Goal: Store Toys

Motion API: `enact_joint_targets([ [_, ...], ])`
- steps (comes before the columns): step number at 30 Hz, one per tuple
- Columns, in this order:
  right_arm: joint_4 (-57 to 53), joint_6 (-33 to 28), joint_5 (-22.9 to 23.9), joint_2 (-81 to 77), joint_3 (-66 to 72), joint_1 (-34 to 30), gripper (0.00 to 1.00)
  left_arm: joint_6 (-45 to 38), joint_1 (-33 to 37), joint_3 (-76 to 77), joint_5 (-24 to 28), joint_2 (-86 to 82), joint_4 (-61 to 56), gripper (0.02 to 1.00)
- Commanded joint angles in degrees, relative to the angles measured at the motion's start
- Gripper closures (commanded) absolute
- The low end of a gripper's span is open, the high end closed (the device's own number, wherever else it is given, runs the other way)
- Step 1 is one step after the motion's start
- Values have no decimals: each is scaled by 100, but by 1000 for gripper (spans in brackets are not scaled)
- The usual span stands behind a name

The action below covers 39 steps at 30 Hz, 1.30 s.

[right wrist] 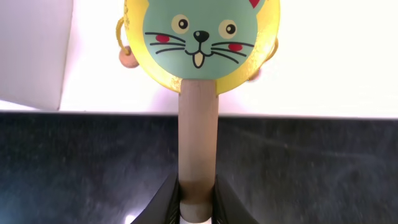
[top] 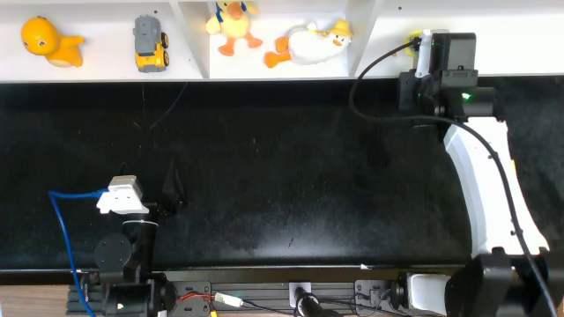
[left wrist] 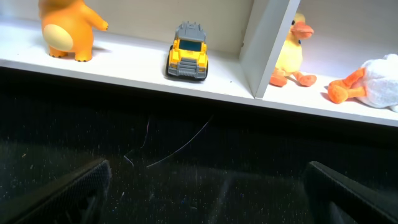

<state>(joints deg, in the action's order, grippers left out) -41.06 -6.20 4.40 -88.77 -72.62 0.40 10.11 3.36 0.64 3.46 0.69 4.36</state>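
A cat-face rattle drum (right wrist: pixel 199 36) with a yellow rim has a wooden handle (right wrist: pixel 198 134), and my right gripper (right wrist: pixel 198 200) is shut on the handle's lower end. The drum head lies over the white shelf floor (right wrist: pixel 336 68) of the right compartment, and a sliver of it (top: pixel 415 40) peeks out beside the right gripper (top: pixel 426 55) at the shelf's edge. My left gripper (top: pixel 172 194) is held up at the left over the black mat, open and holding nothing, its fingers (left wrist: pixel 81 186) spread wide.
The shelf holds an orange figure (top: pixel 51 41), a yellow-grey truck (top: pixel 151 44), an upright yellow duck (top: pixel 233 25) and a lying white duck plush (top: pixel 308 42). White dividers (left wrist: pixel 264 43) separate the compartments. The black mat (top: pixel 291 176) covers the table.
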Motion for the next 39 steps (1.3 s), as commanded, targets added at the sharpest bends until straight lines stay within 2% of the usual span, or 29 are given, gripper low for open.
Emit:
enact_joint_targets([
  [1, 411, -111, -57, -286, 63, -7, 954, 42, -48, -20, 76, -52, 4, 20],
  [5, 835, -109, -81, -586, 63, -7, 954, 42, -48, -20, 76, -52, 4, 23],
  [10, 1255, -94, -328, -931, 63, -7, 954, 42, -48, -20, 74, -52, 4, 20],
  [15, 1576, 254, -334, -1182, 63, -7, 956, 42, -48, -20, 76, -52, 4, 20],
  [25, 1867, 330, -334, -1349, 63, -7, 939, 42, -48, -20, 74, -52, 4, 23],
  [26, 1875, 330, -334, -1349, 63, -7, 879, 42, -48, -20, 76, -52, 4, 20],
  [27, 1875, 330, -334, -1349, 63, -7, 730, 42, -48, -20, 76, -52, 4, 20],
  [30, 1840, 330, -337, -1349, 63, -7, 612, 42, -48, -20, 74, -52, 4, 20],
  [31, 1838, 367, -337, -1349, 63, -7, 465, 42, -48, -20, 76, -52, 4, 20],
  [32, 1840, 402, -337, -1349, 63, -7, 373, 42, -48, -20, 74, -52, 4, 20],
  [37, 1814, 564, -337, -1338, 46, -7, 161, 42, -48, -20, 76, -52, 4, 20],
  [39, 1700, 798, -334, -1259, 28, -7, 3, 42, -48, -20, 76, -52, 4, 23],
])
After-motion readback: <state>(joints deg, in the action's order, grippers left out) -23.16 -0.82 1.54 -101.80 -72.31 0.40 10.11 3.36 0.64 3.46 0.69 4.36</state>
